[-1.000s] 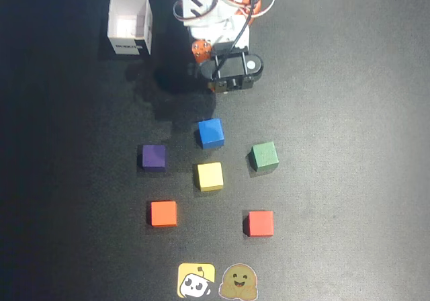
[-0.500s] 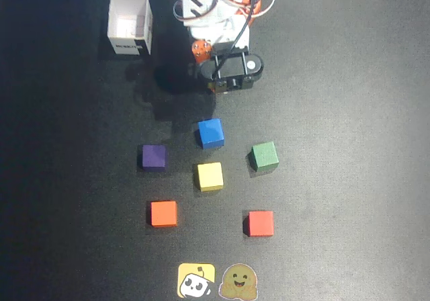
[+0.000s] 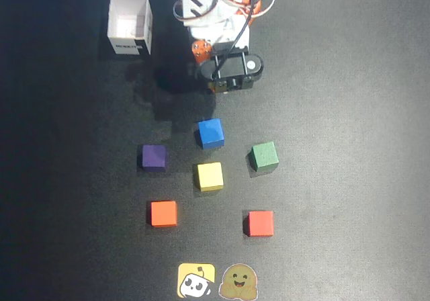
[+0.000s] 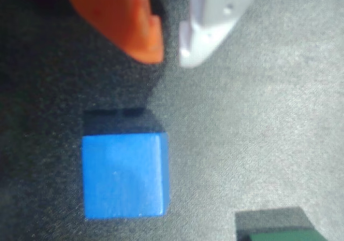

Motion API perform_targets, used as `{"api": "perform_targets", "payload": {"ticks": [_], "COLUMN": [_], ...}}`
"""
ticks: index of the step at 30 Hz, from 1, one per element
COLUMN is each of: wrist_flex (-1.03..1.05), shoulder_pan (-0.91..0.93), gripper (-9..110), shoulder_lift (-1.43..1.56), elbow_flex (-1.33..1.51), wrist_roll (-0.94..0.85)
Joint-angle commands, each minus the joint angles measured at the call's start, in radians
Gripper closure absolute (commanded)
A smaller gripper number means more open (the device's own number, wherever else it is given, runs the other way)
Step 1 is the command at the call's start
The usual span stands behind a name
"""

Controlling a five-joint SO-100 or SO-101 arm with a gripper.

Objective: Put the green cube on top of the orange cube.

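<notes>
Green cube (image 3: 264,156) well apart from fingers (image 4: 171,57), untouched.

green cube (image 3: 264,156) right, orange cube (image 3: 163,213) lower left

In the overhead view: small matte green cube (image 3: 264,156) right of the yellow cube (image 3: 209,176), well apart from the small plain orange cube (image 3: 163,213) at lower left. Blue cube (image 3: 210,132) above the yellow one, purple cube (image 3: 153,157) to its left, red cube (image 3: 259,223) at lower right. Open white cardboard box (image 3: 130,25) at upper left, beside the arm's base (image 3: 216,19). Two stickers (image 3: 217,281) along the bottom edge.
</notes>
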Motion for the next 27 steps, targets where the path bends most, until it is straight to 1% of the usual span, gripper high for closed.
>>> {"api": "perform_targets", "payload": {"ticks": [1, 4, 6, 10, 17, 20, 27], "wrist_flex": [0.002, 0.002, 0.003, 0.003, 0.002, -0.008, -0.060], "shoulder_pan": [-0.003, 0.006, 0.009, 0.009, 0.009, 0.009, 0.009], "gripper": [100, 100, 99, 91, 90, 90, 88], "shoulder_lift": [0.011, 0.011, 0.011, 0.011, -0.009, -0.106, -0.483], "elbow_flex": [-0.006, -0.006, -0.006, -0.006, -0.060, -0.126, -0.374], "wrist_roll": [-0.008, -0.008, 0.054, 0.080, 0.115, 0.138, 0.147]}}
